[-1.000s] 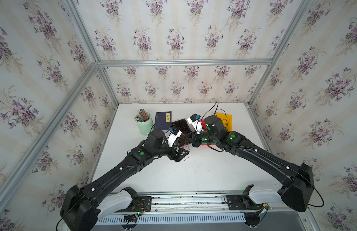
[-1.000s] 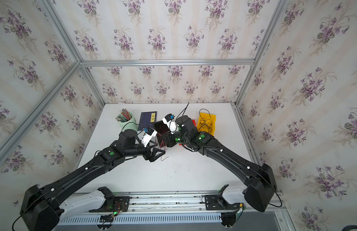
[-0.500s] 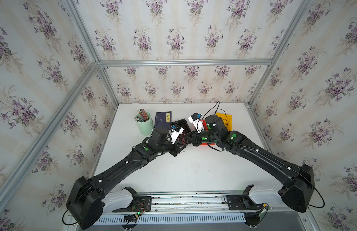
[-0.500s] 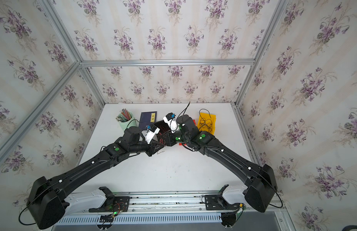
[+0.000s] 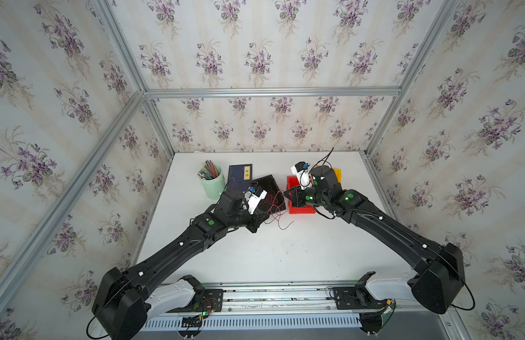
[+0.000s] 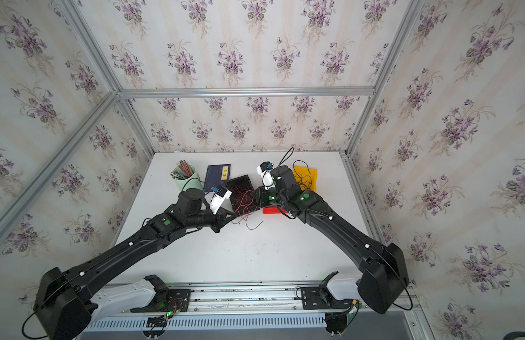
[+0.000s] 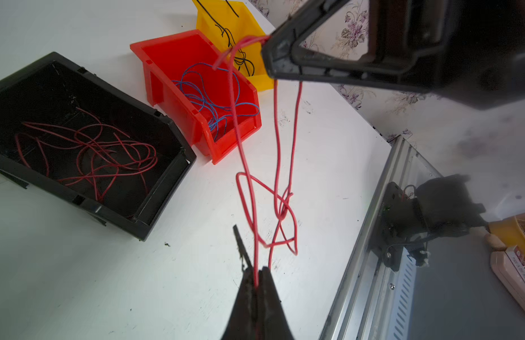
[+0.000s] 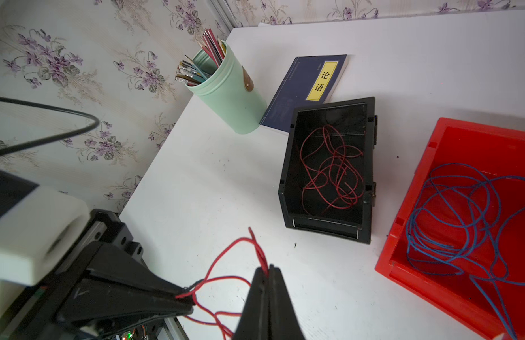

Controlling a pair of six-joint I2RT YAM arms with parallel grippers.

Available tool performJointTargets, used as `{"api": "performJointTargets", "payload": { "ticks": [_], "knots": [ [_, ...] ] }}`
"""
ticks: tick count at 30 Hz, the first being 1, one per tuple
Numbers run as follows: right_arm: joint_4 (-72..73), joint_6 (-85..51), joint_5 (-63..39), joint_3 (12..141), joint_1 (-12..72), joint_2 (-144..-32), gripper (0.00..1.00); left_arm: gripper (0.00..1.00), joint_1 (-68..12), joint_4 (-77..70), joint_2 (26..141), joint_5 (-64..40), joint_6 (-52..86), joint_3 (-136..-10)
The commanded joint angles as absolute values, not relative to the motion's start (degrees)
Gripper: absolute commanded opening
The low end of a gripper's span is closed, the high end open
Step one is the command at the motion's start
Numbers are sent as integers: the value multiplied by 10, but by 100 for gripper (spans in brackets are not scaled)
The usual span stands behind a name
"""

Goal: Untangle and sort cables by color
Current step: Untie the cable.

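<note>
- Red cable (image 7: 277, 176), knotted, hangs strung between both arms above the bench (image 7: 79, 279).
- Left gripper (image 7: 257, 278) and right gripper (image 8: 268, 269) each have jaws pinching a strand, probably to pull the knot apart.
- In a top view, the black bin (image 5: 267, 184) of sorted reds sits at eleven o'clock from it, the likely destination.

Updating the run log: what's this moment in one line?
left gripper: shut on red cable tangle | right gripper: shut on same tangle | black bin: red cables | red bin: blue cables
</note>
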State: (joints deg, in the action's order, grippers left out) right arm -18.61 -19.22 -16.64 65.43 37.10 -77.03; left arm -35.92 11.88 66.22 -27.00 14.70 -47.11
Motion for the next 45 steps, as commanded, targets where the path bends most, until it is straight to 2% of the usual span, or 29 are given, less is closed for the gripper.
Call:
{"api": "performJointTargets", "payload": {
  "ticks": [1, 6, 10, 13, 16, 22, 27, 32, 39, 45],
  "knots": [
    [-179, -191, -173, 665, 366, -773, 0, 3, -359, 117, 670, -262, 142, -480],
    [-174, -202, -172, 683, 358, -764, 0, 4, -359, 107, 678, -258, 149, -486],
    [-175, -205, -168, 708, 334, -752, 0, 2, -356, 155, 679, -186, 144, -485],
    [-171, -209, -161, 731, 316, -744, 0, 2, -340, 169, 689, -182, 142, -467],
    [-164, -210, -160, 752, 272, -737, 0, 2, -322, 207, 702, -161, 139, -456],
    [-159, -211, -185, 763, 217, -736, 0, 2, -295, 256, 661, -109, 139, -448],
    [-137, -222, -184, 749, 211, -741, 0, 2, -264, 334, 633, -58, 143, -467],
    [-123, -237, -151, 749, 162, -729, 0, 3, -195, 379, 604, -73, 142, -453],
    [-114, -261, -112, 751, 91, -706, 0, 3, -158, 403, 599, -82, 143, -475],
    [-10, -351, -223, 685, 102, -716, 0, 4, -156, 361, 584, -139, 141, -488]
  ]
}}
